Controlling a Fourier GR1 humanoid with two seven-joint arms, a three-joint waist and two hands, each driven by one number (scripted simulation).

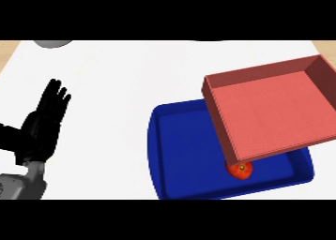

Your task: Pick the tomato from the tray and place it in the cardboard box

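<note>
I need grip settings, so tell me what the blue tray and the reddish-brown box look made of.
Blue rectangular tray: probably plastic, judging by its uniform saturated colour, smooth surface and rounded corners. Reddish-brown open box: seemingly cardboard, with a matte, faintly textured floor and thin flat walls, though the colour is redder than usual.

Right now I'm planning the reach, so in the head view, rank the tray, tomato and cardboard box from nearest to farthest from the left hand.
From the open left hand, at the view's left:
1. Blue tray, its left rim is closest, right of the hand.
2. Cardboard box, farther right, overlapping the tray's upper right.
3. Tomato, low right in the tray, just under the box's edge.
</note>
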